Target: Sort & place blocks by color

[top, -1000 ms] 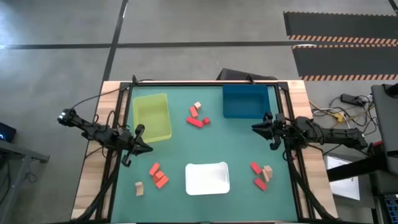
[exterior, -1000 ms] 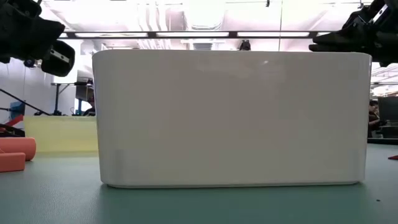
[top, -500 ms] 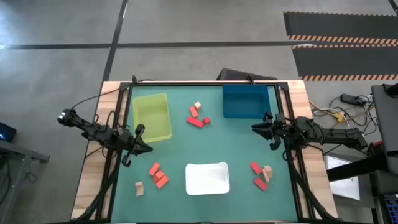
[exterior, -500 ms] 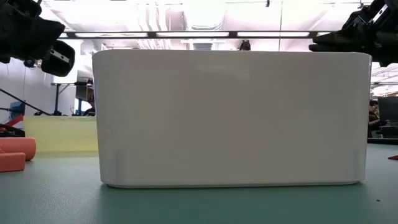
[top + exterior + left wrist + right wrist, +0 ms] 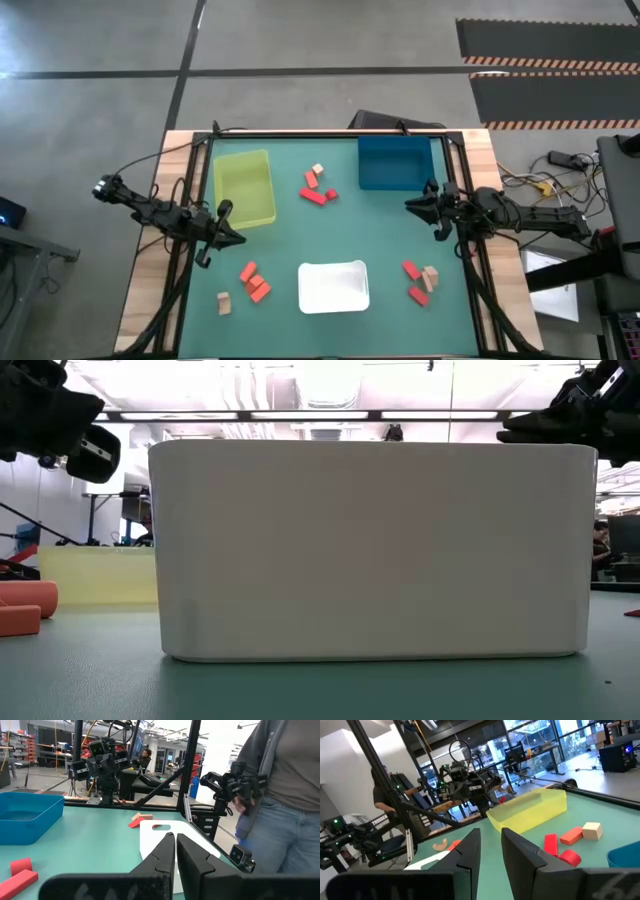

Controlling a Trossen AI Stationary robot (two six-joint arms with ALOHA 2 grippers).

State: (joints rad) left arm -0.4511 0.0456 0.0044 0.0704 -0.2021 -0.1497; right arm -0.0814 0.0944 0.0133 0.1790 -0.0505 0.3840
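The blocks lie on the green mat in three groups: red ones and a tan one point(image 5: 318, 187) at the far middle, orange-red ones point(image 5: 253, 282) with a tan one point(image 5: 224, 303) at the near left, red and tan ones point(image 5: 420, 281) at the near right. My left gripper point(image 5: 238, 238) hovers shut at the left edge, beside the yellow-green tray point(image 5: 244, 188). My right gripper point(image 5: 410, 205) hovers at the right edge, below the blue tray point(image 5: 394, 162). It is slightly open with nothing between its fingers point(image 5: 470, 851). Both point level over the mat.
A white tray point(image 5: 333, 286) stands at the near middle and fills the low view point(image 5: 370, 550). A black frame borders the table point(image 5: 300, 133). A person point(image 5: 280, 795) stands beyond the table's near right corner. Bare mat lies between the trays and block groups.
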